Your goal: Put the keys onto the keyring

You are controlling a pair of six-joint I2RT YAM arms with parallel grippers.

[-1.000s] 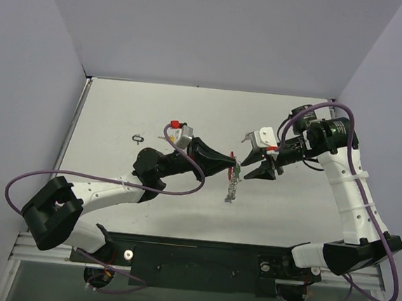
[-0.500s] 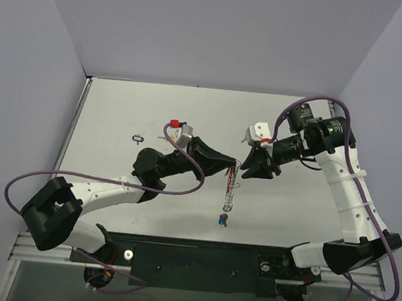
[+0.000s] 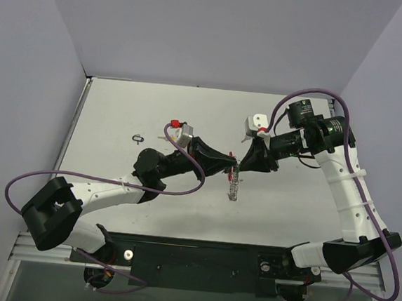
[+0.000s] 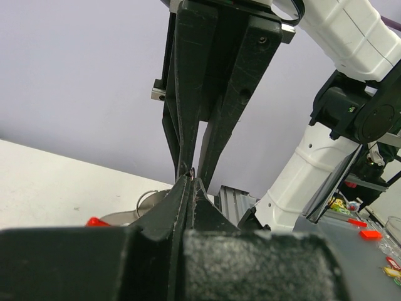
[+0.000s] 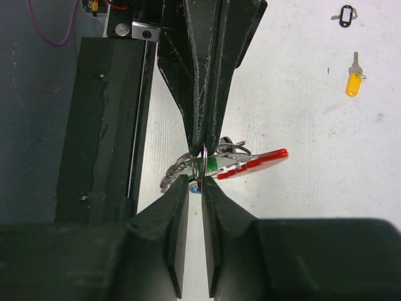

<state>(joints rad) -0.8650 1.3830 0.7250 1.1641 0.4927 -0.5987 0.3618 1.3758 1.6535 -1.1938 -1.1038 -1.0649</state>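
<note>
The keyring (image 3: 234, 187) hangs as a bunch of silver rings below my left gripper (image 3: 232, 166), which is shut on one ring above the table. In the right wrist view the left fingers (image 5: 207, 94) pinch that ring, with the red plastic piece (image 5: 257, 162) and a green key (image 5: 217, 165) behind it. My right gripper (image 5: 195, 182) faces the left one tip to tip (image 3: 244, 163). Its jaws stand narrowly apart with the ring's lower edge between the tips. A yellow key (image 5: 354, 83) lies loose on the table. In the left wrist view my left gripper (image 4: 191, 179) meets the right fingers (image 4: 188, 94).
A small key with a black tag (image 3: 138, 139) lies on the table at the left, also in the right wrist view (image 5: 345, 15). The black base rail (image 3: 191, 259) runs along the table's near edge. Grey walls close in the back and sides.
My right gripper has stayed close to the left gripper's tips and narrowed its jaws. The keyring, hanging stretched out half a second ago, is now a shorter bunch.
</note>
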